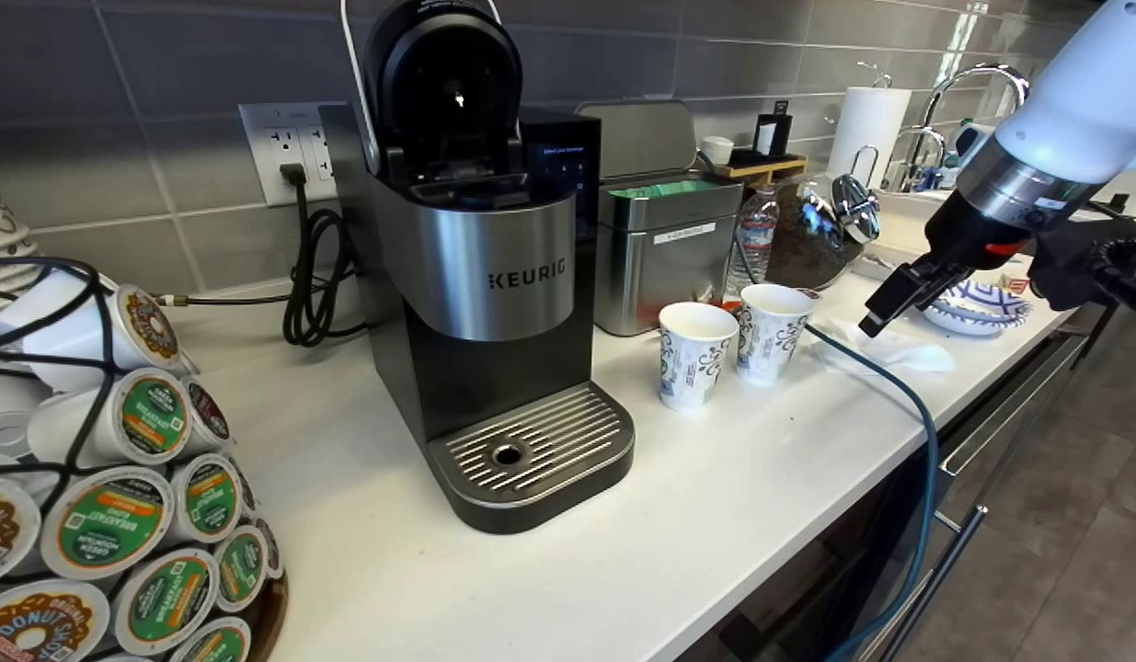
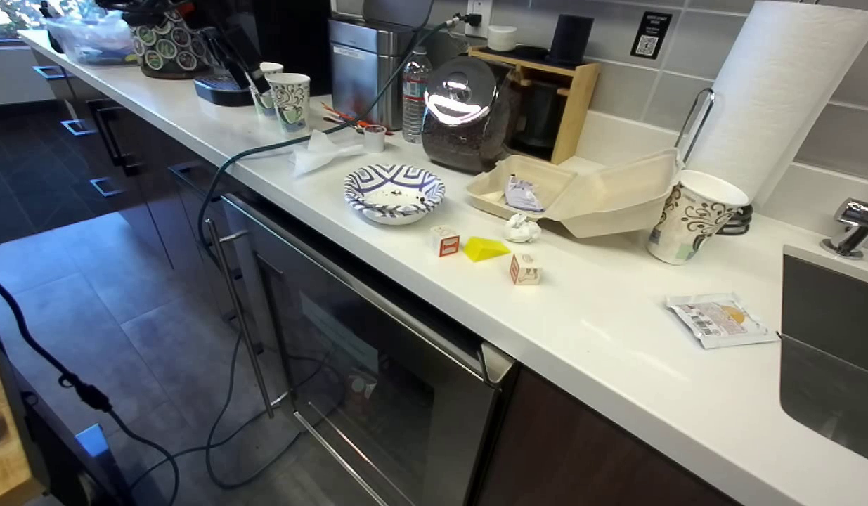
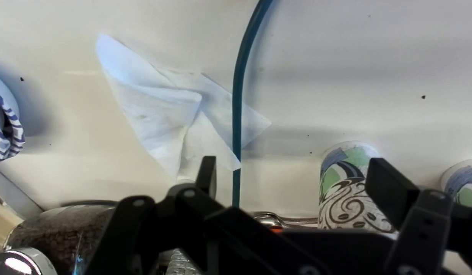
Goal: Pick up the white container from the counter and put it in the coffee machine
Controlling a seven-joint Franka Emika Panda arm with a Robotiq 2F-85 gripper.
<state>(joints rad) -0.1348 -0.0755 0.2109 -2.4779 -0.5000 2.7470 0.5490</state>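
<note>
The small plain white container [image 2: 374,138] stands on the white counter [image 2: 616,330] beside a crumpled napkin, in an exterior view. A pale curved edge behind my left finger in the wrist view may be part of it; I cannot tell. I cannot make it out in the view facing the coffee machine. The coffee machine [image 1: 494,267] is black and silver with its lid raised; its base [image 2: 223,91] also shows. My gripper [image 1: 871,324] is above the counter, near the patterned cups and napkin. In the wrist view the gripper [image 3: 297,181] is open, with nothing held between its fingers.
Two patterned cups [image 1: 696,359] stand beside the machine; one [image 3: 348,187] shows behind my right finger. A blue-green cable [image 3: 237,99] crosses the napkin [image 3: 159,110]. A patterned bowl [image 2: 395,200], glass jar [image 2: 469,116], bottle [image 2: 415,95] and steel box [image 1: 664,253] stand nearby.
</note>
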